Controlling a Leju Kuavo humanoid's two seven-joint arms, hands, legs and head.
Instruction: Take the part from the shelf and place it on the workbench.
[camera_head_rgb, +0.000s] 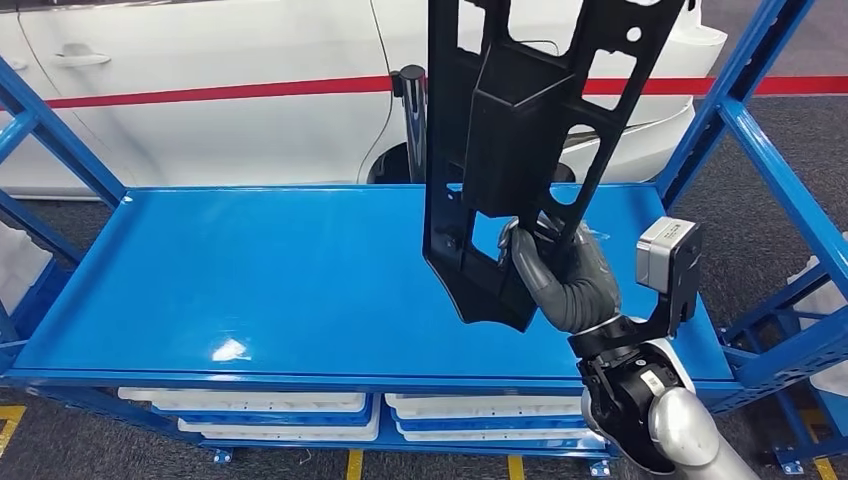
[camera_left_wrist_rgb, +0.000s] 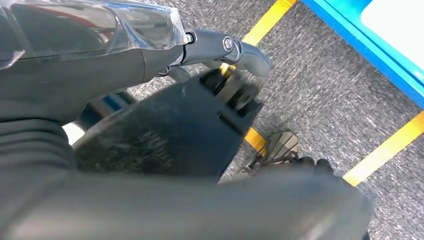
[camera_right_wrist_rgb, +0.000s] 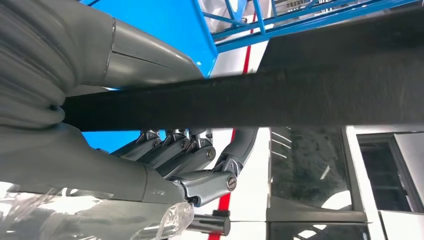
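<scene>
Part, a long black plastic panel with cut-out windows and a raised block in its middle, stands nearly upright above the right half of the blue shelf, its lower end lifted off the shelf surface. Right hand grips the part near that lower end, grey fingers wrapped round the panel's edge; in the right wrist view the fingers curl under a dark bar of the part while the thumb lies over it. Behind the shelf stands a white car with a red barrier belt stretched in front of it, and a black post rises just beyond the shelf's back edge, left of the part. Below the shelf, white trays sit on a lower level. Left hand hangs over grey floor with yellow lines; one dark finger sticks out, and I cannot tell whether the hand is open or closed.
</scene>
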